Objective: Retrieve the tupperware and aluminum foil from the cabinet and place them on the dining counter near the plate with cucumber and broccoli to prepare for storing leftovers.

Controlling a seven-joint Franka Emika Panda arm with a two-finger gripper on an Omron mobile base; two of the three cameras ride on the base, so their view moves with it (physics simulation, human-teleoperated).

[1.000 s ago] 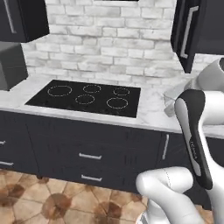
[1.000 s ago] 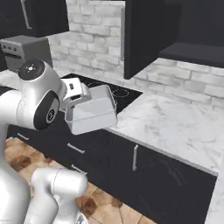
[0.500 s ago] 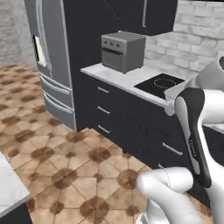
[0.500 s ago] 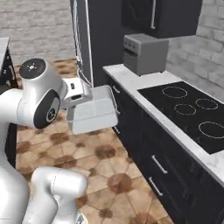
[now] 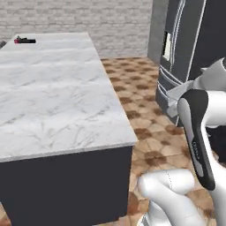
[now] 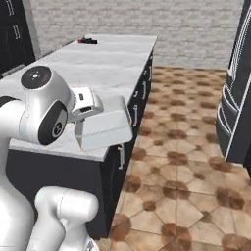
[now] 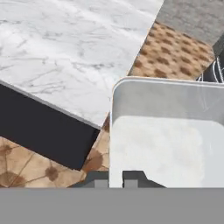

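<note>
My gripper (image 6: pixel 92 116) is shut on the tupperware (image 6: pixel 107 123), a pale grey box held in the air level with the near corner of the dining counter (image 6: pixel 115 61). Up close, the tupperware (image 7: pixel 166 135) rises from the dark fingertips (image 7: pixel 133 177) of the gripper (image 7: pixel 116 179), with the marble dining counter (image 7: pixel 61 48) to its left. A pale edge of the tupperware (image 5: pixel 175 93) peeks out behind my arm. The aluminum foil (image 5: pixel 24 40), a black carton with red, lies at the far end of the dining counter (image 5: pixel 57 97); the same aluminum foil (image 6: pixel 88 41) shows from the other side. Plate, cucumber, broccoli and cabinet are out of view.
A tall dark fridge (image 5: pixel 185 48) stands to the right across an aisle of brown tiled floor (image 6: pixel 181 162). The counter's dark side has drawers with handles (image 6: pixel 143 90). A grey brick wall (image 6: pixel 147 19) closes the far end.
The whole picture has swung with the base: from the cooktop worktop, past the fridge, to the dining counter. The tupperware has stayed in the shut gripper throughout.
</note>
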